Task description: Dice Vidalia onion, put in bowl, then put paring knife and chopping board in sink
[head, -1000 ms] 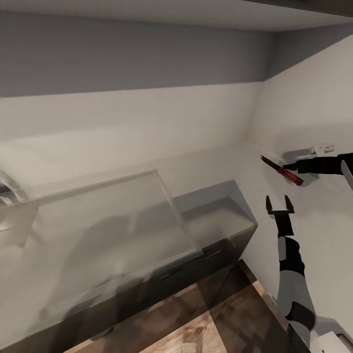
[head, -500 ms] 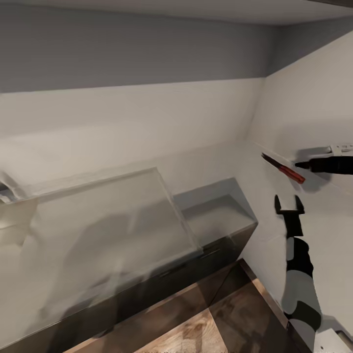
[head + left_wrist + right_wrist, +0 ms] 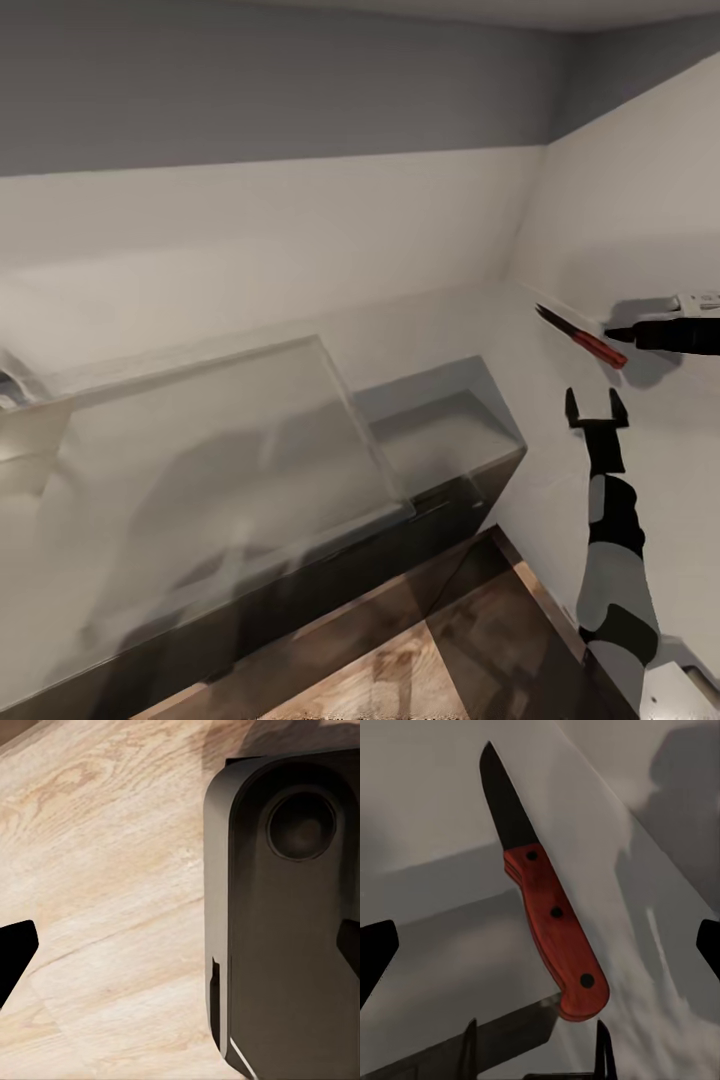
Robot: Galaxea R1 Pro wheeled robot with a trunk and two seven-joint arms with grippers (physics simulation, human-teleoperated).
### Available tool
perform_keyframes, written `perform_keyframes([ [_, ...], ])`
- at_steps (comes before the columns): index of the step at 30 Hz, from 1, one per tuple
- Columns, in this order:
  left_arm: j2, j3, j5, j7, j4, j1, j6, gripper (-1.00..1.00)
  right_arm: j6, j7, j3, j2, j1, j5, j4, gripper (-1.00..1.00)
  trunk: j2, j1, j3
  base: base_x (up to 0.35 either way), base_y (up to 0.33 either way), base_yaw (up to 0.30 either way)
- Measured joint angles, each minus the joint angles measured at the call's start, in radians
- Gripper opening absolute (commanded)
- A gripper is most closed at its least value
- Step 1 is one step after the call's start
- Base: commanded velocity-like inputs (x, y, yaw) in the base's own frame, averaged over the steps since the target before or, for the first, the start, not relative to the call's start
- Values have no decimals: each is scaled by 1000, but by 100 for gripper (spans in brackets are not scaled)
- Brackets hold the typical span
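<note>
The step in hand looks like securing the paring knife (image 3: 582, 340), which sits against the white wall past the countertop (image 3: 200, 450) end. The right gripper (image 3: 542, 945) has jaws apart short of its red handle and needs to move in, then close; the left gripper (image 3: 180, 945) is spread too, empty

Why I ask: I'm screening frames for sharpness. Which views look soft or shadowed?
Head view: the countertop looks hazy, with soft blotchy shadows. Right wrist view: the paring knife is crisp, shadows soft on the wall behind. Left wrist view: the wooden floor grain is sharp.
</note>
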Motion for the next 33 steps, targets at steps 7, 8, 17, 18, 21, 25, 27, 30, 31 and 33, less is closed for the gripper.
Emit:
perform_keyframes([
  [7, 0, 0, 0, 0, 0, 0, 0, 100, 0, 6, -1, 0, 0, 0, 0, 100, 0, 0, -11, 0, 0, 0],
  [8, 0, 0, 0, 0, 0, 0, 0, 100, 0, 7, -1, 0, 0, 0, 0, 100, 0, 0, -13, 0, 0, 0],
  [17, 0, 0, 0, 0, 1, 0, 0, 100, 0, 52, -2, 0, 0, 1, 0, 100, 0, 0, -27, 0, 0, 0],
  [18, 0, 0, 0, 0, 1, 0, 0, 100, 0, 52, -2, 0, 0, 1, 0, 100, 0, 0, -28, 0, 0, 0],
  [21, 0, 0, 0, 0, 0, 0, 0, 100, 0, 54, -2, 0, 0, 2, 0, 100, 0, 0, -33, 0, 0, 0],
  [25, 0, 0, 0, 0, 0, 0, 0, 100, 0, 54, -2, 0, 0, 2, 0, 100, 0, 0, -39, 0, 0, 0],
  [27, 0, 0, 0, 0, 0, 0, 0, 100, 0, 54, -2, 0, 0, 3, 0, 100, 0, 0, -42, 0, 0, 0],
  [30, 0, 0, 0, 0, 1, 0, 0, 100, 0, 54, -2, 0, 0, 3, 0, 100, 0, 0, -47, 0, 0, 0],
  [31, 0, 0, 0, 0, 1, 0, 0, 100, 0, 54, -2, 0, 0, 3, 0, 100, 0, 0, -49, 0, 0, 0],
  [33, 0, 0, 0, 0, 1, 0, 0, 100, -1, 54, -2, 0, 0, 3, 0, 100, 0, 0, -52, 0, 0, 0],
])
